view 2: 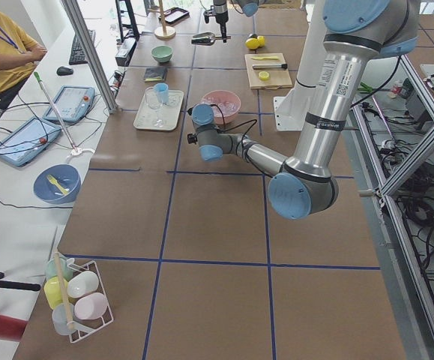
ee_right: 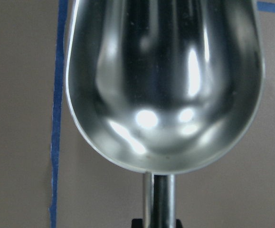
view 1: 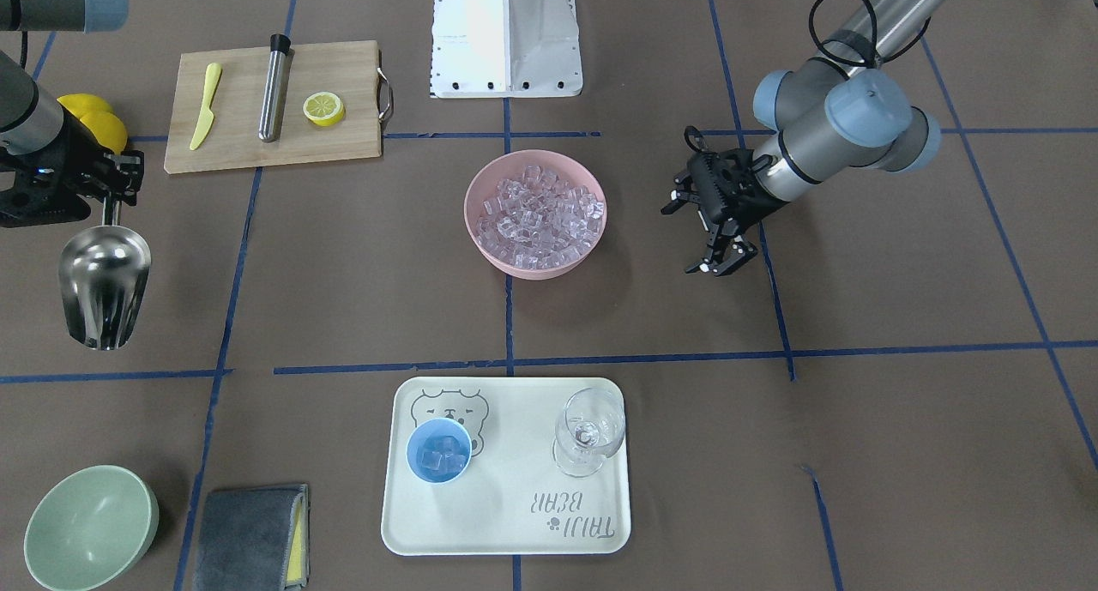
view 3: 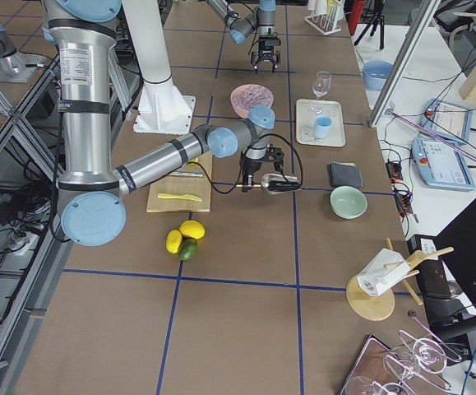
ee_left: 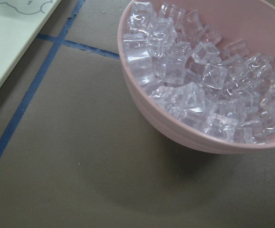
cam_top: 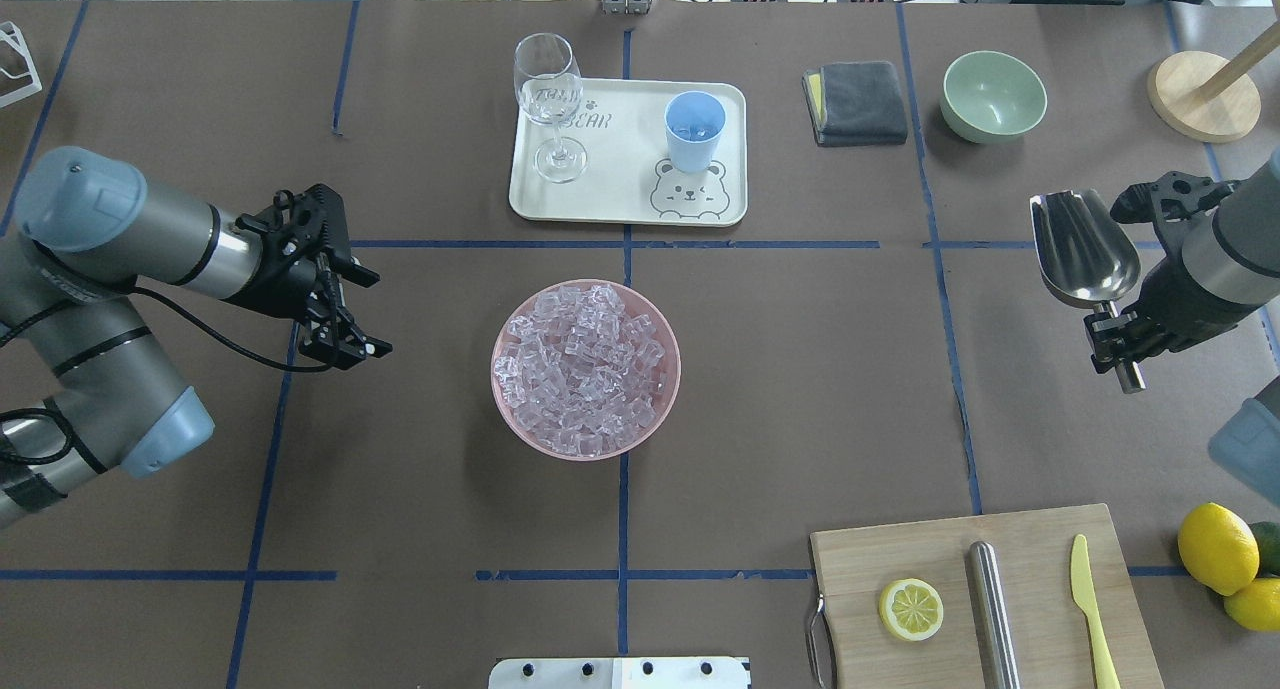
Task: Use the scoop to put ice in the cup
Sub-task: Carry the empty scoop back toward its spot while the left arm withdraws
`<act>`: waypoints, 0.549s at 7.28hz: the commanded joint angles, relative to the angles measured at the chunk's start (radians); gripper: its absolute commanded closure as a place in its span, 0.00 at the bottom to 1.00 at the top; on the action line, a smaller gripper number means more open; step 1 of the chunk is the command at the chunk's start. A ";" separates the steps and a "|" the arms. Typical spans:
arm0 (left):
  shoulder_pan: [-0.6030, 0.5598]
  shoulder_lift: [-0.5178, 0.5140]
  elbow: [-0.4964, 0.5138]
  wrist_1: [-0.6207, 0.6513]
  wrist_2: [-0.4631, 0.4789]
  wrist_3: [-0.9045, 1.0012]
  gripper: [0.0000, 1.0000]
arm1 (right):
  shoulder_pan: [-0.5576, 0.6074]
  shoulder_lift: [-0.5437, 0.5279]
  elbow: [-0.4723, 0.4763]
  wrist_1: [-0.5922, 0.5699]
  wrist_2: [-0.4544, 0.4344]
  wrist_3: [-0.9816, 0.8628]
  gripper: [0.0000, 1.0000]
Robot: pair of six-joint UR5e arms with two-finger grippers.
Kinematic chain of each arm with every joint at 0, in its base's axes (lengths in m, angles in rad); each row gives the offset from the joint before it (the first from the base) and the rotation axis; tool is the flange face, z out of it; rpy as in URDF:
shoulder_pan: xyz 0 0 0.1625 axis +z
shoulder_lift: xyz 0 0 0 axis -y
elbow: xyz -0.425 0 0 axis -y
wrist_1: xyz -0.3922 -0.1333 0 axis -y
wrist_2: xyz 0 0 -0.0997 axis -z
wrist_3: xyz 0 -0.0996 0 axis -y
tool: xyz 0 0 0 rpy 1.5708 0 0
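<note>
The ice point(view 1: 539, 214) is heaped in a pink bowl point(view 1: 515, 269) at the table's middle, and it also fills the left wrist view point(ee_left: 199, 85). The light-blue cup point(view 1: 438, 450) stands on a cream tray point(view 1: 515, 522) and holds a few ice cubes. My right gripper point(cam_top: 1115, 339) is shut on the handle of the steel scoop point(cam_top: 1085, 249), held above the table far to the right of the bowl. The scoop's trough point(ee_right: 165, 80) is empty. My left gripper point(cam_top: 378, 315) is open and empty, left of the bowl.
A clear wine glass point(view 1: 588, 432) shares the tray. A pale green bowl point(view 1: 90, 527) and a grey cloth point(view 1: 249, 535) lie beyond the scoop. A cutting board point(view 1: 257, 153) holds a yellow knife, a steel cylinder and a lemon half. Lemons point(cam_top: 1215, 547) lie beside it.
</note>
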State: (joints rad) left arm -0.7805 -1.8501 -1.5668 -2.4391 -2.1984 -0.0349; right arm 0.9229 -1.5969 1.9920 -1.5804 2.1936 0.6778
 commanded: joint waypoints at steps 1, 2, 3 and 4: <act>-0.064 0.072 -0.001 0.038 0.112 0.003 0.00 | -0.025 -0.032 -0.074 0.149 -0.003 0.071 1.00; -0.089 0.148 -0.010 0.035 0.202 0.003 0.00 | -0.038 -0.032 -0.103 0.170 -0.003 0.071 0.99; -0.092 0.249 -0.077 0.031 0.289 0.003 0.00 | -0.045 -0.043 -0.107 0.174 -0.002 0.072 0.98; -0.109 0.285 -0.119 0.038 0.296 0.000 0.00 | -0.056 -0.060 -0.108 0.177 -0.001 0.071 0.94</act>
State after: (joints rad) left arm -0.8711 -1.6373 -1.6306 -2.4054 -1.9509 -0.0330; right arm 0.8795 -1.6398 1.8915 -1.4131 2.1915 0.7483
